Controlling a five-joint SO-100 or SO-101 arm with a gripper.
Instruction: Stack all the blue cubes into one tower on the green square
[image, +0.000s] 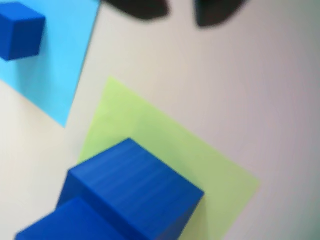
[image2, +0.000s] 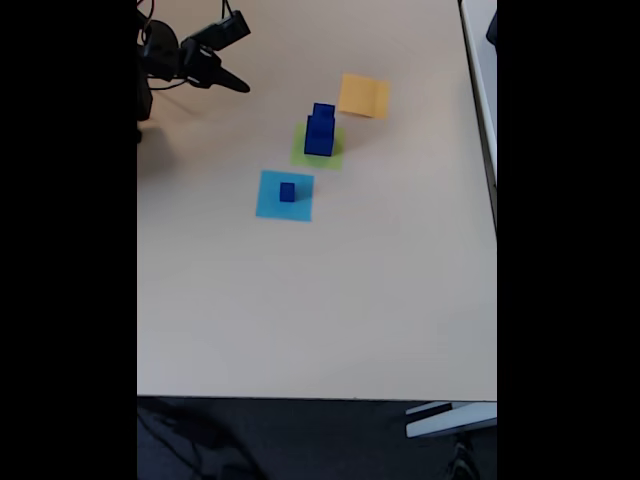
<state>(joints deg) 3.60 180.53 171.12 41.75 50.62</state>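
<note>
Looking across the table (image2: 330, 300) first, I see the three paper squares grouped in its upper middle in the fixed view, with the arm parked well off toward the top left corner. The green square (image2: 332, 152) sits between the orange-yellow square (image2: 362, 95) above right and the light-blue square (image2: 285, 195) below left. On the green one a tower (image2: 320, 130) of blue cubes stands, at least two high as far as I can make out: a larger cube at the bottom and a smaller one on top. In the wrist view the same stack fills the lower left, with the top cube (image: 75, 222) sitting on the larger base cube (image: 135, 185), though that picture is soft.

One cube is left. The small blue cube (image2: 287, 191) rests alone near the middle of the light-blue square, apart from the tower; the wrist view shows it at the upper left.

So I judge the job mostly done, with this last small cube to be fetched and set on top.

The gripper (image2: 240, 62) hangs well away from everything, holding nothing. Its fingers stand parted, a clear gap between the two dark tips, which also show along the top edge of the wrist view.
</note>
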